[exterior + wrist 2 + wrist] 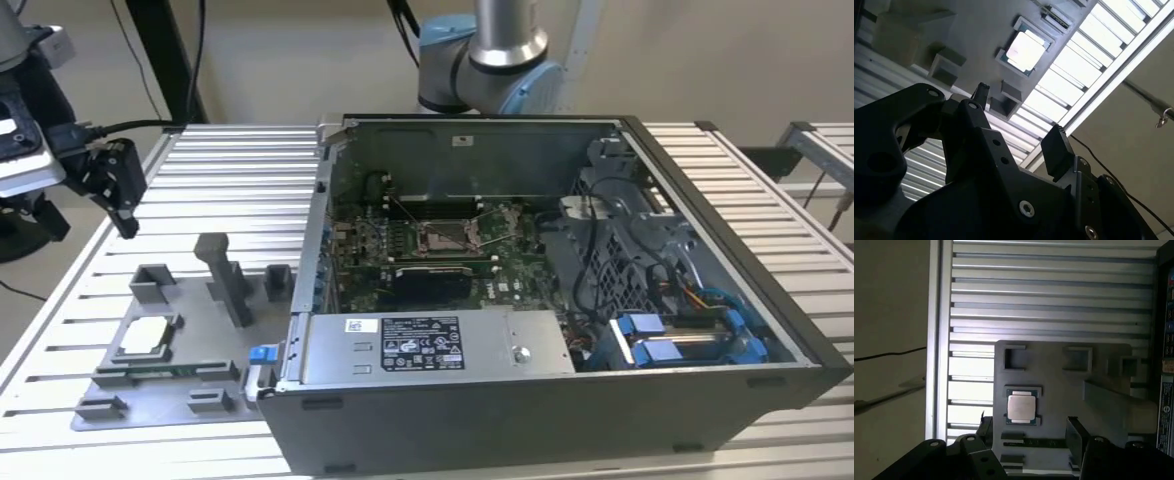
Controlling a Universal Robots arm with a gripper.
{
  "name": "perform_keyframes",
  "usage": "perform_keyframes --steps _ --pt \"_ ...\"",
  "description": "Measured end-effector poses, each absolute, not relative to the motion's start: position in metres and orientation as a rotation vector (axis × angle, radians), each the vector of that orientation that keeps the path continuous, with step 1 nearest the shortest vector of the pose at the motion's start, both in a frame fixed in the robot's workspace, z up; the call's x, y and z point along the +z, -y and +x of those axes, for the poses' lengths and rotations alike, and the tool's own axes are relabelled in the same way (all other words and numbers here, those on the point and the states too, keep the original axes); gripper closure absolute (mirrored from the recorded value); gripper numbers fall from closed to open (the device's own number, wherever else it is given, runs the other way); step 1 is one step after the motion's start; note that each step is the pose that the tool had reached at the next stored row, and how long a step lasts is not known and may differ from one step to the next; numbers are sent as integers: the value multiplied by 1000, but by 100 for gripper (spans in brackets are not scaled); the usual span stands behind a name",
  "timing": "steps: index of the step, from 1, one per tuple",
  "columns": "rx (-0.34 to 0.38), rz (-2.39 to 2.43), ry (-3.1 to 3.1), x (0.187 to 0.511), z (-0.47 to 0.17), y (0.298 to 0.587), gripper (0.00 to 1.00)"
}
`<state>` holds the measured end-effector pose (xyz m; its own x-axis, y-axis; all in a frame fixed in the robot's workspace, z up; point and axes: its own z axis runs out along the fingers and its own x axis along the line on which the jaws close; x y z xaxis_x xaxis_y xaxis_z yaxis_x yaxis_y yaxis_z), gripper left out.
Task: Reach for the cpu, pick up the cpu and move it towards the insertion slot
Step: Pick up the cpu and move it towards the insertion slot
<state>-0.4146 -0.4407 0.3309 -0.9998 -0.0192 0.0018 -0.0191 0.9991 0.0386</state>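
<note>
Grey plastic fixture on slatted metal desk, exterior view, at the exterior view's left of the lidless computer case. Cpu lying flat in a fixture pocket, pale face up. Insertion slot inside the case on the green board: silver frame, dark centre, well apart from cpu. Hand hanging over the desk at the exterior view's far left, beyond the fixture, clear of cpu, touching nothing; finger spacing hard to judge from there.

Second wrist view: black fingers spread apart, nothing between them. Cpu seated in its pocket past the fingertips, no contact.

First wrist view: hand above the fixture, fingers apart, empty. Cpu in its pocket, near the gap between the two fingers, not touched. Thin green memory stick in a fixture groove just beside the cpu pocket.
</note>
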Motion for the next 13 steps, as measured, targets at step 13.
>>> perform_keyframes --steps 13 --pt "-61 30 3138 313 -419 441 0"
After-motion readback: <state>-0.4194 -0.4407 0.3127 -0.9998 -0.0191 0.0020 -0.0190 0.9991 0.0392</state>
